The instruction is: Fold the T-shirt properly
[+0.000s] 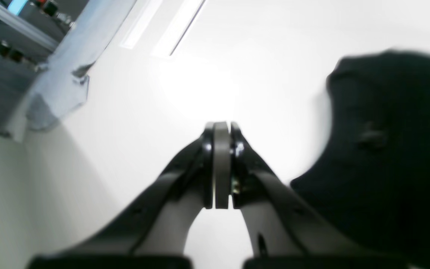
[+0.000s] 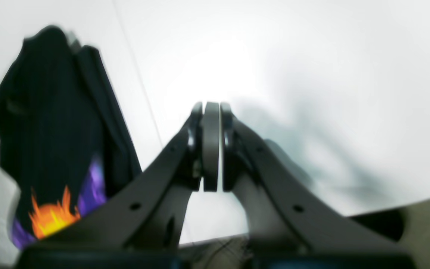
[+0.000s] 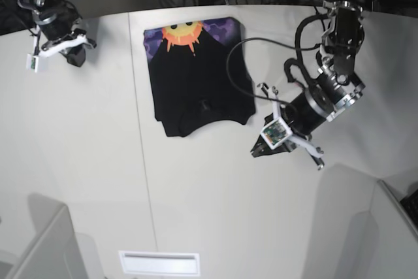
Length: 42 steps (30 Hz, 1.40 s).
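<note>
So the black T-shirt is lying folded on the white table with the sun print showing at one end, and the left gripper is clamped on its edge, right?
Not quite. The left gripper is shut, but on nothing: the left wrist view shows its pads pressed together over bare table, with the T-shirt off to one side. The rest holds: the shirt lies folded with the sun print showing at one end.
</note>
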### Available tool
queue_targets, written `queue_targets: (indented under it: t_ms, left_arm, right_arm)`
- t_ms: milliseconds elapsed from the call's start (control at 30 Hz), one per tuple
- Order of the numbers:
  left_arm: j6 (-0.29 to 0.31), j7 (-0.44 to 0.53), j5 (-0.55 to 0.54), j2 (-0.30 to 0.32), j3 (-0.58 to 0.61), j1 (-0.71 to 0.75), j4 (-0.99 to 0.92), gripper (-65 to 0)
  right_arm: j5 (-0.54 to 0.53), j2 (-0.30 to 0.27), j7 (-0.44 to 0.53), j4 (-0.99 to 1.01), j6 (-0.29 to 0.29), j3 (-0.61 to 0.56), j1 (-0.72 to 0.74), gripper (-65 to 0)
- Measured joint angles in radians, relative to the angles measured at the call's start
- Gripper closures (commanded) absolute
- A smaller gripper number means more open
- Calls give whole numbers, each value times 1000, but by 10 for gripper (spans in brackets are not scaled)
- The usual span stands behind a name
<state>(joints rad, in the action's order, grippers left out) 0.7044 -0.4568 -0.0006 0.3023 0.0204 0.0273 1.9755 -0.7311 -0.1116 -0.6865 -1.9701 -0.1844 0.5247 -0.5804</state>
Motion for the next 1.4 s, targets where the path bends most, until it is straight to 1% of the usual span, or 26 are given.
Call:
queue_targets:
  t_ms: [67,133,200,233,333,367,433,500,533,700,800,867,900,1067,1100,1133,1200,1267,1333,1400]
  left_arm:
    - [-3,43,-28,0,-73,90,-3,0]
    - [-1,99,-52,-1,-130,180,-11,0]
    - [-1,138,-54,0,-158,253,-15,0]
    - [0,175,-55,0,-166,294,-14,0]
    - [-4,266,-49,3,-169,411,-14,0]
    - [-4,316,-53,14,-166,452,-13,0]
    - [-2,372,-52,42,-161,530,-11,0]
    - [-8,410,-50,49,-172,605,-11,0]
    - [-13,412,-49,50,-174,635,-11,0]
    - [-11,423,-52,45,-167,808,-12,0]
    - [-11,425,-51,43,-162,884,-12,0]
    - [-14,428,-53,39,-161,919,-13,0]
    - [-15,437,-54,38,-161,937,-19,0]
    - [-14,432,-54,-16,-161,953,-134,0]
    - [-15,435,-54,-29,-161,953,-157,0]
    - [-17,441,-56,-43,-161,953,-186,0]
    - [-18,443,-55,-70,-159,946,-264,0]
    - [-18,436,-52,-72,-126,920,-356,0]
    - [-14,440,-56,-74,-89,881,-457,0]
    - [-16,445,-60,-81,-69,832,-560,0]
  right_arm:
    - [8,-29,58,0,-45,6,-39,0]
    - [9,-43,89,0,-89,14,-80,0]
    - [6,-59,108,0,-121,14,-113,0]
    - [11,-67,118,-2,-142,8,-131,0]
    - [106,-68,117,-3,-204,5,-156,0]
    - [150,-60,117,-4,-220,5,-163,0]
    - [225,-41,120,-6,-244,4,-186,0]
    - [269,-25,112,-6,-243,3,-219,0]
    - [271,-25,100,-7,-244,3,-235,0]
    - [272,-32,-29,-14,-253,3,-288,0]
    - [269,-29,-82,-18,-332,3,-308,0]
    - [274,-23,-127,-18,-364,3,-323,0]
    - [282,-22,-129,-13,-367,-12,-332,0]
    - [280,-23,-100,79,-374,-146,-332,0]
    - [299,-23,-102,105,-374,-173,-322,0]
    - [343,-25,-101,134,-374,-202,-308,0]
    - [473,-25,-77,196,-373,-262,-276,0]
    - [580,-24,-45,277,-370,-319,-243,0]
    - [636,-23,10,383,-372,-377,-212,0]
    - [666,-23,40,505,-375,-421,-171,0]
